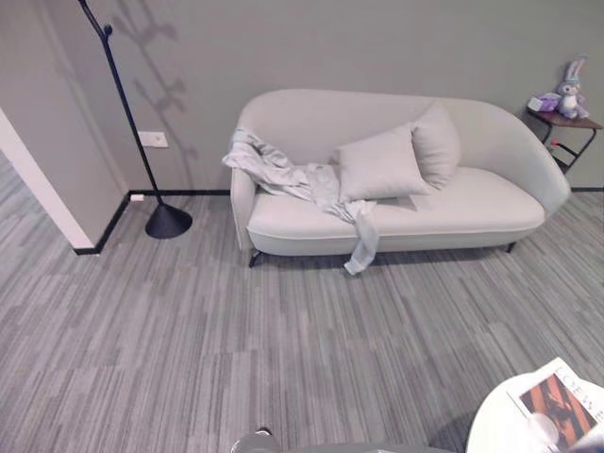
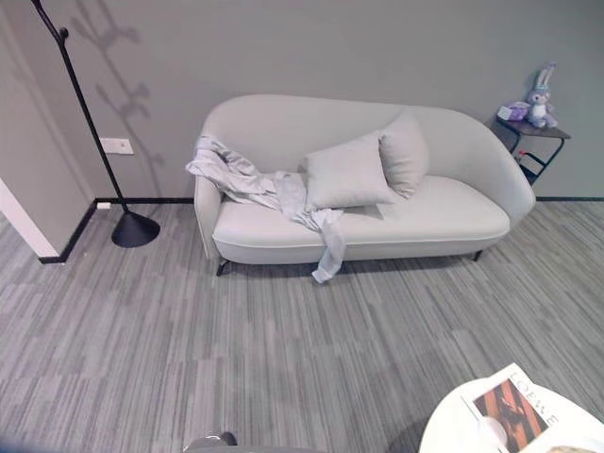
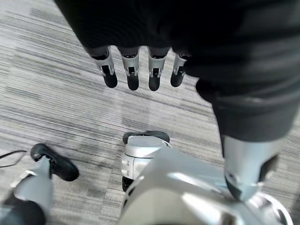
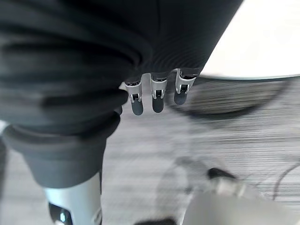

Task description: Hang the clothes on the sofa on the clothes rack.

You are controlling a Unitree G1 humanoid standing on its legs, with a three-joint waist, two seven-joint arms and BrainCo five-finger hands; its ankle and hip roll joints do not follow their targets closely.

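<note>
A pale grey garment [image 1: 302, 184] lies crumpled over the left arm and seat of the light sofa [image 1: 472, 212], one end hanging down over the front edge toward the floor. The black clothes rack [image 1: 132, 123] stands on a round base at the left, near the wall corner. My left hand [image 3: 140, 70] hangs by my side above the striped carpet, fingers straight and holding nothing. My right hand [image 4: 157, 96] also hangs down with relaxed straight fingers, empty, near a white round table.
Two grey cushions [image 1: 392, 160] lean on the sofa back. A small side table [image 1: 566, 123] with a plush rabbit [image 1: 570, 90] stands at the far right. A white round table [image 1: 500, 425] carrying a magazine [image 1: 557, 401] is at my lower right. A wall corner [image 1: 47, 198] juts in at the left.
</note>
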